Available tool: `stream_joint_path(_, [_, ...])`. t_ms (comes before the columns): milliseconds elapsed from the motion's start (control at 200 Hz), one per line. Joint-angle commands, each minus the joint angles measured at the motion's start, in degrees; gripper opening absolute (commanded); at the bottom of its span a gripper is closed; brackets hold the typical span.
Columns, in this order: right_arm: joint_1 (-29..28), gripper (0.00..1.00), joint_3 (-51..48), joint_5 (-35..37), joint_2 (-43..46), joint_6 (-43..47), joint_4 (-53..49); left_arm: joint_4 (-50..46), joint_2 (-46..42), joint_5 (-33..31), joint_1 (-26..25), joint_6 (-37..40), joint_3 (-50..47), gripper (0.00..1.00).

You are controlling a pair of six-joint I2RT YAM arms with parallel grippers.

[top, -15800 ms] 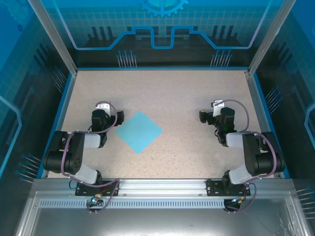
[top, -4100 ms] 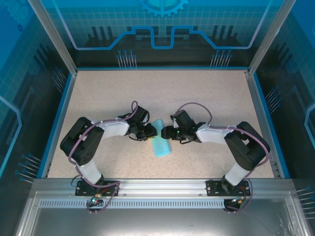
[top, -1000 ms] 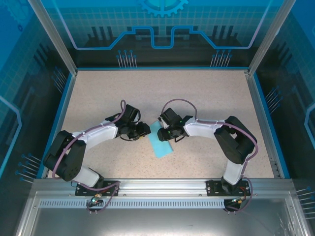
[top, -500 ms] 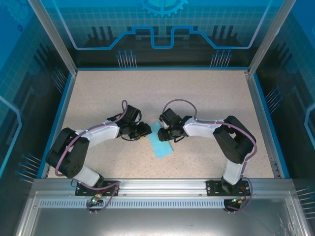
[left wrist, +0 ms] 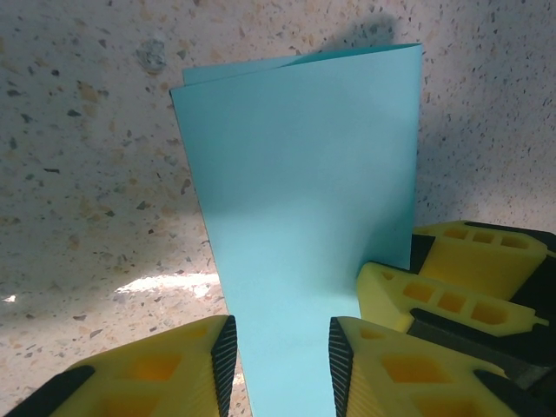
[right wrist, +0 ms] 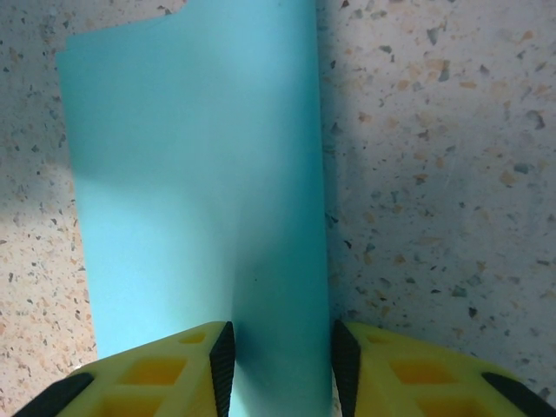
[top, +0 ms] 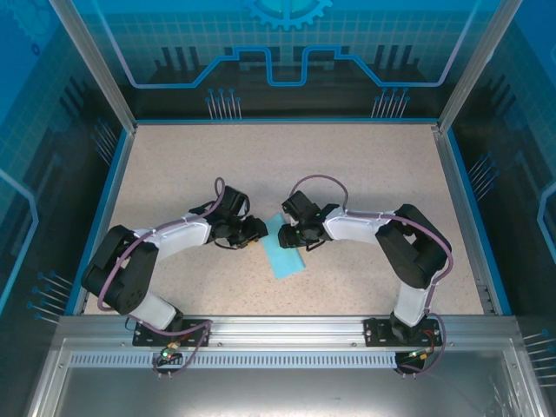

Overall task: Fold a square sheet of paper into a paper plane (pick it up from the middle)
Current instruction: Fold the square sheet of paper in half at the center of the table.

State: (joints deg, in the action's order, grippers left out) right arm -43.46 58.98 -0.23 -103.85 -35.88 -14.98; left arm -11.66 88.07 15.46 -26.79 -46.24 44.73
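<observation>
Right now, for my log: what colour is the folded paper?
Plain light blue paper, clearest in the right wrist view.

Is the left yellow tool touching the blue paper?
Cannot tell. Left wrist view: the folded light-blue paper sheet runs through the left tool, up to both black pads, but neither contact nor gap shows plainly.

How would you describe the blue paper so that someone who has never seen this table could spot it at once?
Start at the speckled beige table and go to its middle, where the left claw and right claw meet. Between them lies the paper: a flat, light-blue sheet folded double, the only loose thing on the tabletop.
</observation>
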Motion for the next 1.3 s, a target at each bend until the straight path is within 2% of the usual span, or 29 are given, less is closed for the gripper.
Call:
stream_joint_path(0, [0.2, 0.38, 0.6, -1.6, -1.7, -2.3, -0.7, 0.1, 0.3, 1.5, -0.4, -0.3, -0.9, 0.37])
stream_joint_path(560, [0.9, 0.38, 1.3, -2.3, -2.9, -6.4, -0.9, 0.1, 0.6, 1.8, -0.8, -0.4, -1.0, 0.37])
stream_joint_path(855, [1.1, 0.37, 0.7, -0.8, -2.4, -2.3, -1.1, 0.5, 1.3, 2.0, -1.0, -0.3, -0.8, 0.37])
stream_joint_path(1295, [2.1, 0.36, -0.1, -1.1, -2.2, -2.2, -0.5, 0.1, 1.9, 2.1, -0.9, -0.1, -0.3, 0.36])
